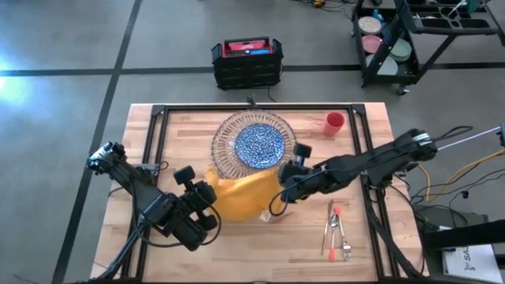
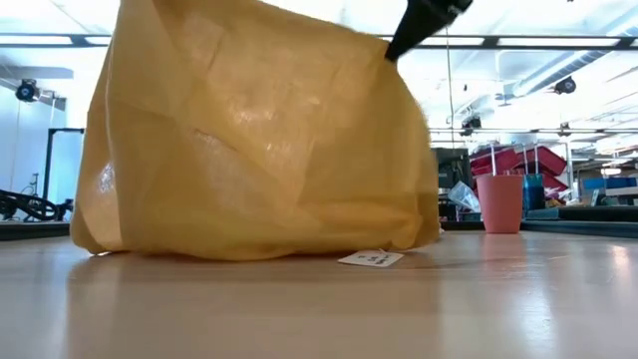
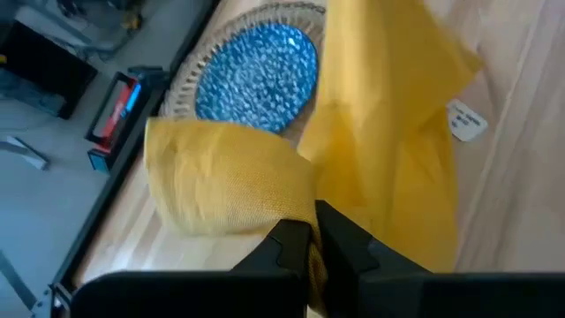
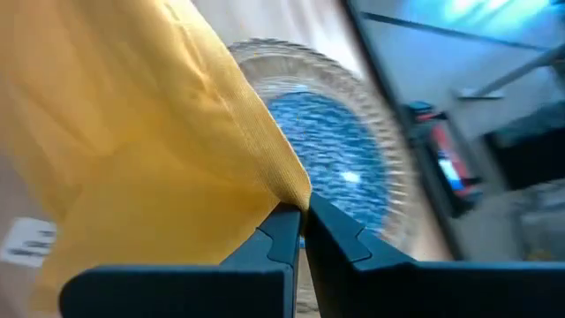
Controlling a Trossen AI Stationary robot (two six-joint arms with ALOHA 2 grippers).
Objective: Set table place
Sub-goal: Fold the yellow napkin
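From overhead, I have both arms on the yellow cloth napkin [image 1: 241, 195], which hangs between them just in front of the wide clear ribbed glass charger [image 1: 223, 136] carrying the smaller blue-patterned plate [image 1: 260, 144]. My left gripper [image 1: 207, 195] pinches the napkin's left end and my right gripper [image 1: 289, 187] its right end, so the cloth's long axis runs across the light-wood butcher-block table [image 1: 252, 248], roughly parallel to the charger's near rim. The right gripper sits nearer the charger than the left. The small red cup [image 1: 334, 123] stands well to the right of the charger, and the orange-handled metal cutlery [image 1: 337, 232] lies apart from it on the near right.

At table height, the napkin [image 2: 254, 135] fills the frame like a raised curtain, its lower edge brushing the tabletop [image 2: 319, 309] and a small white tag [image 2: 371, 258] lying flat beneath it. One dark finger [image 2: 424, 22] grips the upper corner. The red cup [image 2: 499, 203] shows beyond to the right.

Through the left wrist camera, my left gripper [image 3: 313, 231] is closed on a fold of the napkin [image 3: 229, 185], the plate [image 3: 258, 75] and charger lying ahead past the cloth.

Through the right wrist camera, my right gripper [image 4: 302, 216] is clamped on a pointed corner of the napkin [image 4: 124, 132], the charger [image 4: 375, 141] and plate [image 4: 340, 155] again directly ahead. I judge the coming move depends on laying that stretched axis down beside the charger rather than over it.
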